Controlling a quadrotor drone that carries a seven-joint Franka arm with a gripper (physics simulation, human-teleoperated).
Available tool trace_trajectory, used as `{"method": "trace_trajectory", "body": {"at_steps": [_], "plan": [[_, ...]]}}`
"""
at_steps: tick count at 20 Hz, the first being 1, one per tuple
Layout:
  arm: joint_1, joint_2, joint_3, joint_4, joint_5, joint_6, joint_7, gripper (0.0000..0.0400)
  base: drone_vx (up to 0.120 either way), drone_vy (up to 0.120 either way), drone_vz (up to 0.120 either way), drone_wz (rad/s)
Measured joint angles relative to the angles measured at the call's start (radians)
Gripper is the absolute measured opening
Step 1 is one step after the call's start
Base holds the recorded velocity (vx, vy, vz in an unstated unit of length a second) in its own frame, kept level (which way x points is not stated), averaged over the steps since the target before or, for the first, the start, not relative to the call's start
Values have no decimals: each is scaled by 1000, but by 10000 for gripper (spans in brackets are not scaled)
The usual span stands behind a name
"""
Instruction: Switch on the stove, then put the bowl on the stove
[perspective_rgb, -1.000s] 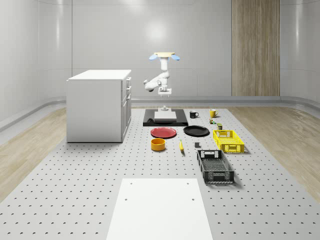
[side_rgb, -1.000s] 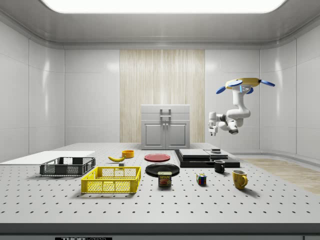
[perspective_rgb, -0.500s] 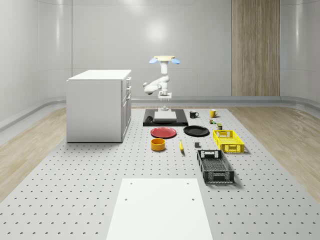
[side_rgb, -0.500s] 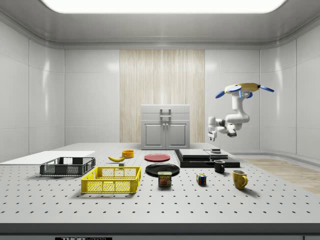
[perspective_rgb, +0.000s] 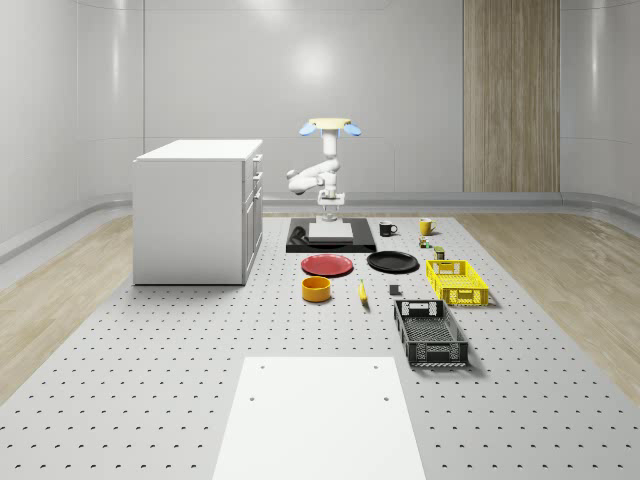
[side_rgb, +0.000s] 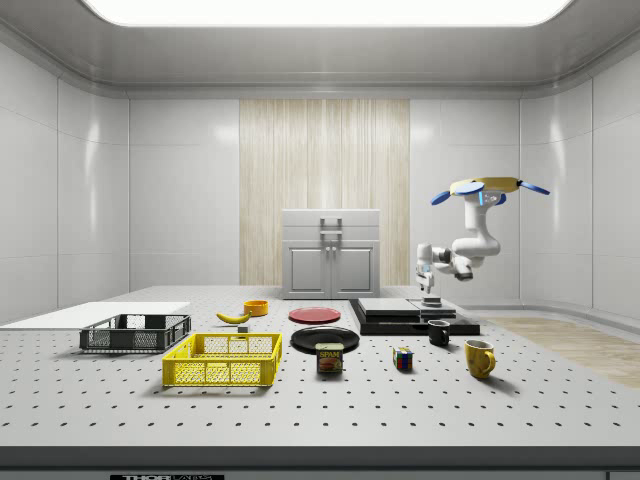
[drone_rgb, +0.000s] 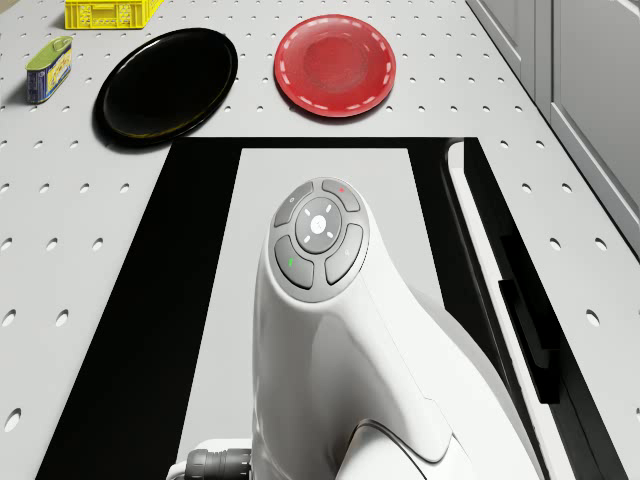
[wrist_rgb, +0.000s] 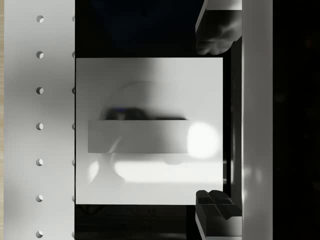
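Observation:
The stove (perspective_rgb: 331, 237) is a black slab with a pale grey plate (wrist_rgb: 150, 90) and lies at the far middle of the table. I hover as a drone (perspective_rgb: 329, 125) over its far end, arm folded down. My gripper (perspective_rgb: 329, 213) hangs open just above the stove (side_rgb: 410, 312), with nothing between its fingers. In the wrist view one dark finger (wrist_rgb: 216, 32) and the other stand far apart at the plate's edge, beside a grey rail (wrist_rgb: 257, 120). The orange bowl (perspective_rgb: 316, 289) sits on the table nearer the camera, apart from the stove; the side view has the bowl (side_rgb: 256, 307) left of it.
A red plate (perspective_rgb: 327, 265) and a black plate (perspective_rgb: 392, 262) lie just in front of the stove. A yellow crate (perspective_rgb: 457, 281), a black crate (perspective_rgb: 430, 333), a banana (perspective_rgb: 362, 292), two mugs and a can (drone_rgb: 48, 68) stand to the whole-scene view's right. A white cabinet (perspective_rgb: 197, 210) stands left.
The drone has sunk lower over the stove's far end. The arm has brought the gripper down from well above the stove to just over its surface.

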Motion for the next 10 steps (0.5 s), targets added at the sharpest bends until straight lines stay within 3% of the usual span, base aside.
{"method": "trace_trajectory", "body": {"at_steps": [10], "plan": [[3, -71, -98, 22, -79, 100, -8, 400, 0, 0, 0, 0]]}}
